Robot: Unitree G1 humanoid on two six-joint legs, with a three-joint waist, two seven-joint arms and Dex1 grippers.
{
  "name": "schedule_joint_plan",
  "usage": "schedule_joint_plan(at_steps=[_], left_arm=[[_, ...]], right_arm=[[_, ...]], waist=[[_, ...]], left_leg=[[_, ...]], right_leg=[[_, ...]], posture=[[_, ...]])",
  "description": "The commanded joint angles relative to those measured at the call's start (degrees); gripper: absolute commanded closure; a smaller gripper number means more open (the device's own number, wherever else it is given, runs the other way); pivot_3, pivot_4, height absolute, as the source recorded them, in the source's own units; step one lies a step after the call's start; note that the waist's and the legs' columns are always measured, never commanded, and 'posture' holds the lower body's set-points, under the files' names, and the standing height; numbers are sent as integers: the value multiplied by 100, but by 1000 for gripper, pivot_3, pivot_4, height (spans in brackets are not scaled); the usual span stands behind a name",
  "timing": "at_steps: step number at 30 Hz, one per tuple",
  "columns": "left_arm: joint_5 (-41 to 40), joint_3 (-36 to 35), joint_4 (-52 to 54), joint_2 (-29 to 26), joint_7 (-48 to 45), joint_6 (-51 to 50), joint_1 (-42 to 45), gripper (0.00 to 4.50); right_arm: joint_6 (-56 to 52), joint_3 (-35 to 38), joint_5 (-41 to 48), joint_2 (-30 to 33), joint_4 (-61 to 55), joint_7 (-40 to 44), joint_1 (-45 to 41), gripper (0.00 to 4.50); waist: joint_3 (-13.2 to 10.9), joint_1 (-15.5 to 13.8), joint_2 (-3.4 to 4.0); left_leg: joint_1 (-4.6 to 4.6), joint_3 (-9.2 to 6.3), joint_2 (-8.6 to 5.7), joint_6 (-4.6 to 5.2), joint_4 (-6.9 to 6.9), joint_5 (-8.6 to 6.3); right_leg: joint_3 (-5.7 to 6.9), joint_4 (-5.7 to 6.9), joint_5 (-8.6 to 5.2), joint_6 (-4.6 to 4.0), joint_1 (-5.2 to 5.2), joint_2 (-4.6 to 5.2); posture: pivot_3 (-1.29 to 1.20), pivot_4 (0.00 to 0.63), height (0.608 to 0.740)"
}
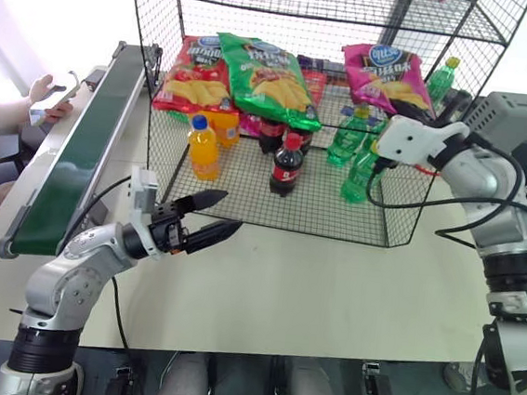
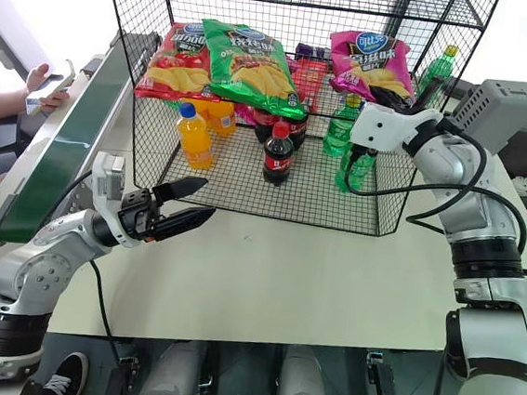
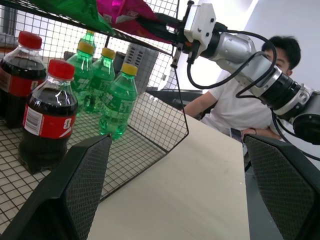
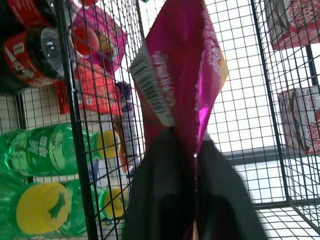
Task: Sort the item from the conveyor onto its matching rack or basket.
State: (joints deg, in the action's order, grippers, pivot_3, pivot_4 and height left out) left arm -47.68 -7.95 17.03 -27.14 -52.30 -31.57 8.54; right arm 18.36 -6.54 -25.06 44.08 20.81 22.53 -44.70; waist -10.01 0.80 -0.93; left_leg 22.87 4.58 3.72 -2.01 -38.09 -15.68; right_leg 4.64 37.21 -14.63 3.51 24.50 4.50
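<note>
Currently the magenta-pink chip bag (image 4: 182, 75) is seen pinched at its lower edge between the black fingers (image 4: 155, 200) of the right gripper (image 4: 192, 190), its barcode side turned toward the camera in the right wrist view. Beyond those fingers the bag leans on the middle tier of the black wire-mesh rack (image 2: 273, 194), at the rack's right end (a green chip bag (image 2: 253, 66) and a red chip bag (image 2: 169, 62) lie well to the left of it on the same tier). Below the right fingers, green soda bottles (image 2: 345, 131) are stood on the bottom tier, with cola bottles (image 2: 278, 154) and an orange drink bottle (image 2: 195, 137) farther left.

The left gripper (image 1: 213, 216) is held over the desk (image 1: 329, 288) just in front of the rack, its fingers spread apart and gripping nothing. To the left of these fingers the dark-green conveyor (image 1: 82, 143) is seen with a bare belt. A person's hand (image 1: 45, 92) is visible past the conveyor.
</note>
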Motion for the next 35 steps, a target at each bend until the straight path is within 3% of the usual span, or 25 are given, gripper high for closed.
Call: schedule_joint_plan(at_steps=[1,4,8,13,17,21,25,28,31,35], left_arm=[[-47,-41,228,-19,-32,92,-23,0],[-79,-23,222,14,-19,74,6,0],[-11,32,203,-18,-84,110,11,0],[4,20,195,-21,-79,121,10,0],[111,-81,194,-21,-3,268,13,0],[610,-340,222,-185,527,521,-43,0],[939,-895,271,-608,670,802,-346,0],[973,-1342,338,-1199,712,485,-755,0],[912,-1834,254,-1483,580,514,-1130,0],[1044,-2078,62,-1834,342,474,-1517,0]], right_arm=[[-14,229,355,17,-67,113,-196,2207],[-51,282,880,-4,-148,593,-131,708],[-37,397,1349,-14,-237,911,-107,708],[-609,766,3016,-352,-952,1812,201,708],[-433,1308,3651,-487,-1433,1685,305,708],[-2191,1669,5766,-602,-2749,2122,715,708],[-3551,1903,6917,-171,-3600,2670,1752,708],[-3951,2110,7112,273,-3877,3220,2825,708],[-3625,2284,6710,388,-3680,3544,3578,708],[-3598,2417,6648,295,-3389,3670,3893,708]], waist=[[0,-1,0],[0,-2,0],[0,-2,0],[0,-7,0],[-1,-15,2],[-1,-27,1],[1,-26,-2],[0,-34,0],[-1,-35,1],[1,-16,-1]], left_leg=[[0,0,0,0,0,0],[0,0,0,0,0,0],[-1,-1,0,0,0,0],[0,-1,1,0,0,0],[0,-1,1,0,-1,0],[1,-3,0,1,0,-1],[-1,-8,4,5,2,-3],[1,-6,4,16,3,-10],[-1,-3,2,17,2,-10],[-3,-1,2,16,2,-11]], right_leg=[[0,0,0,0,0,0],[0,0,0,0,0,0],[0,1,0,0,-1,-1],[1,1,0,0,-1,-1],[2,1,1,1,-2,1],[3,1,1,1,-2,2],[8,-1,1,0,-4,0],[8,-7,-1,-2,-5,2],[6,-9,-2,-3,-4,6],[6,-10,-3,-4,-3,3]], posture=[[0,150,740],[0,150,740],[0,150,740],[0,150,740],[0,150,740],[0,150,740],[0,150,740],[0,150,740],[0,150,740],[0,150,740]])
